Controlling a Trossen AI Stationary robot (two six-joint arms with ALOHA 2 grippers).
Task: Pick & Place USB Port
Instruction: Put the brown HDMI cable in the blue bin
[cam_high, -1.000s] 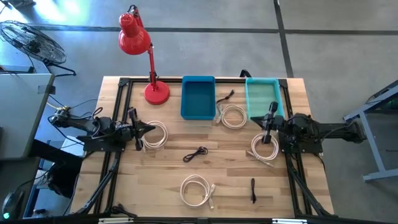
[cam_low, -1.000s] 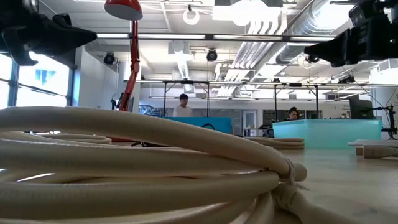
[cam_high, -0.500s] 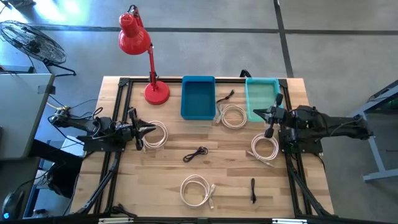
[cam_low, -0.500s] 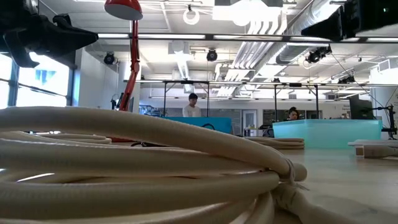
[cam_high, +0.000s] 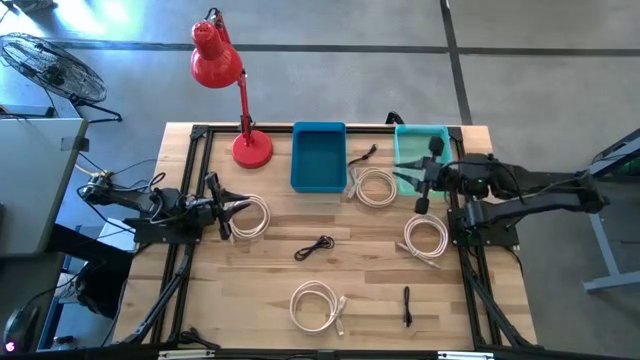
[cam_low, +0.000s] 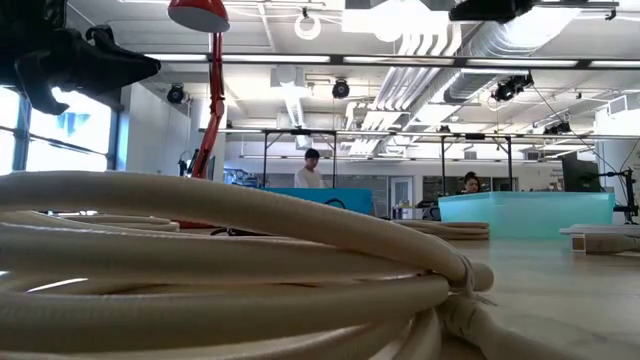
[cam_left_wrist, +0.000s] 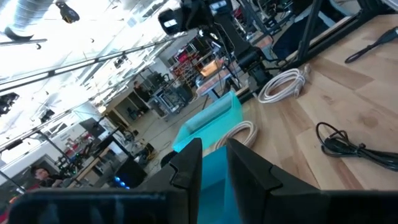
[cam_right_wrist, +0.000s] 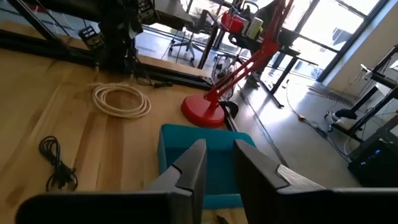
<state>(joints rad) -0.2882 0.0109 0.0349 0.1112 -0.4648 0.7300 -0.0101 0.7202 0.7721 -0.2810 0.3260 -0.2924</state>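
Hovering beside the teal bin (cam_high: 421, 150), the right gripper (cam_high: 418, 180) has empty fingers slightly apart; white cable coil (cam_high: 426, 238) lies apart below. Left gripper (cam_high: 236, 210), fingers slightly apart, sits over another coil (cam_high: 250, 217).

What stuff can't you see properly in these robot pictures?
- Low view: a white cable coil right at the camera fills the frame and hides most of the table behind it.
- Low view: the right gripper is cut off by the top edge.
- High view: the cable plugs are too small to tell their type, as on the black cable.
- High view: the teal bin is partly covered by the right gripper.
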